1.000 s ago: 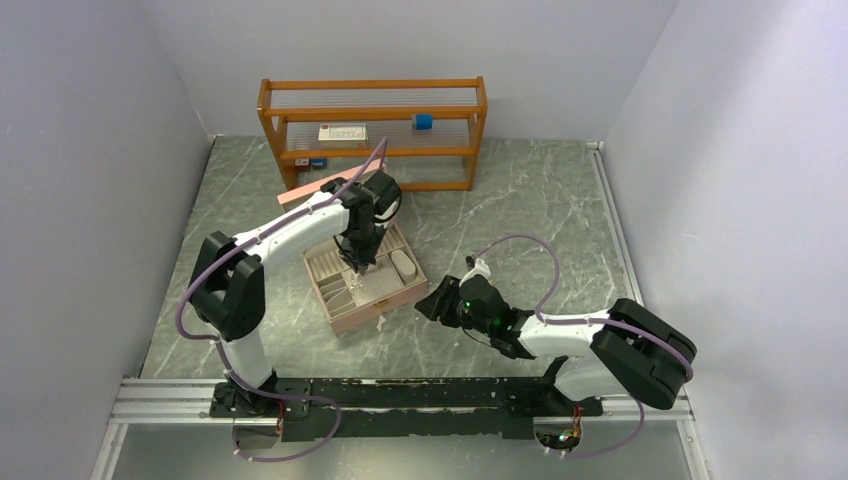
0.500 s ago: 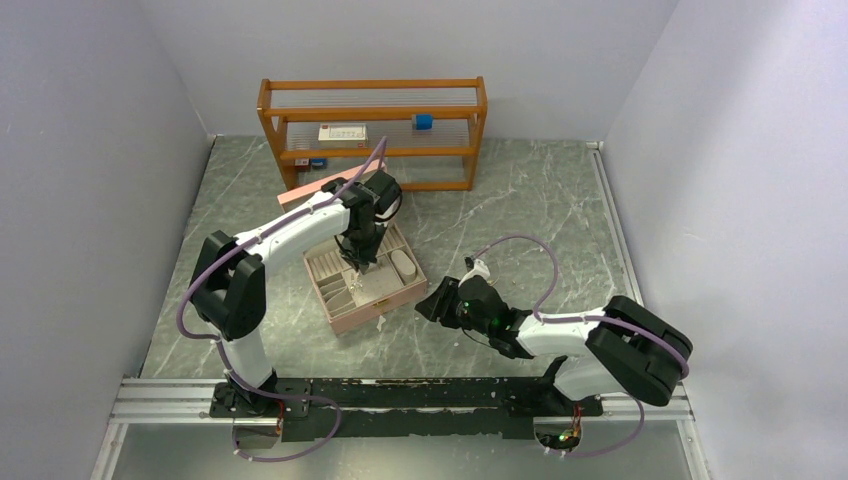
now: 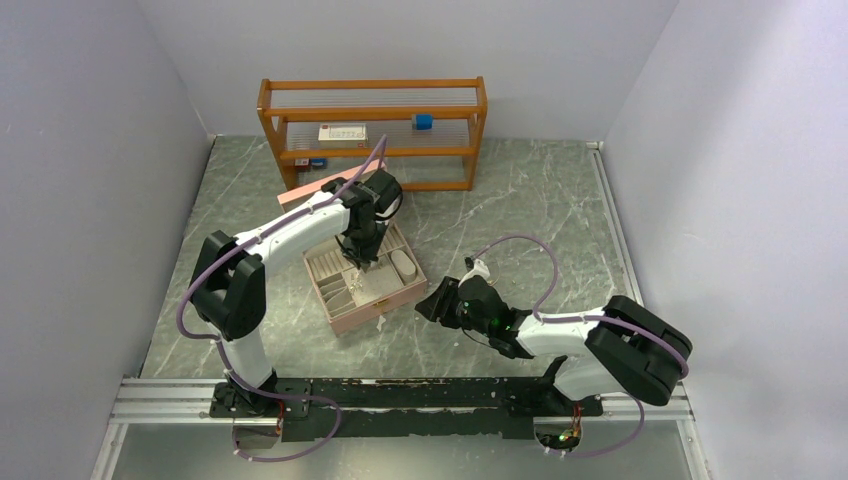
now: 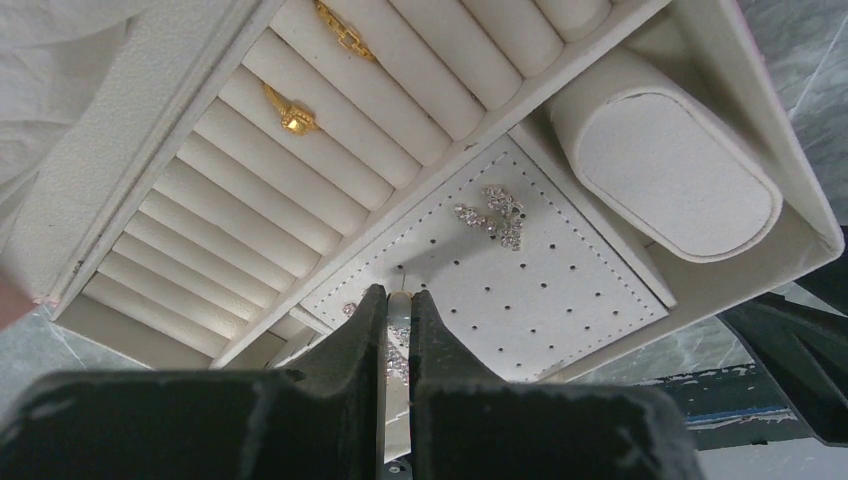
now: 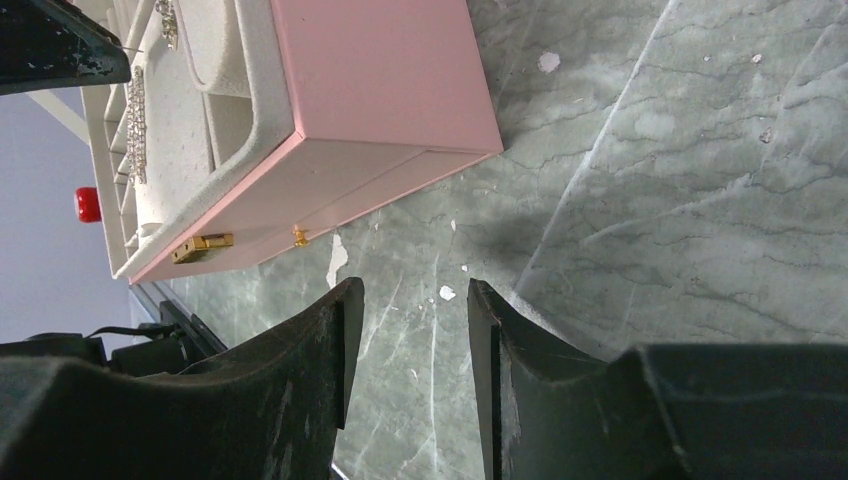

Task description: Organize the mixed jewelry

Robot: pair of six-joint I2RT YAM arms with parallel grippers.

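**1. Jewelry box** (image 3: 372, 308). Pink outside, cream lining, lid open. It stands on the grey marbled table (image 3: 520, 200), in front of a wooden rack (image 3: 372, 95). We note a gold clasp (image 5: 200, 245) on its front wall.

**2. Mixed jewelry** (image 4: 500, 222). Every piece we can see lies inside the box.
- Two gold pieces (image 4: 290, 117) sit in the slots of the ring rolls (image 4: 330, 170).
- A cluster of silver pieces (image 4: 485, 205) lies on the perforated pad (image 4: 560, 290), beside an oval cushion (image 4: 670, 170).
- More glinting bits lie on the pad just under the left fingertips.
- The right wrist view shows a sparkling strand (image 5: 135, 110) in the lining. We cannot tell which compartment it is in.

**3. Left gripper** (image 4: 397, 295). It hangs over the far part of the pad, with its fingers pressed together and only a slit between them. We cannot tell whether a piece is pinched there.

**4. Right gripper** (image 5: 410, 290). It sits low over bare table, just beside the front of the box and apart from it. Its fingers are partway apart with nothing between them.

**5. Small red-capped object** (image 5: 87, 203). It shows beyond the box in the right wrist view, and we cannot make out more.
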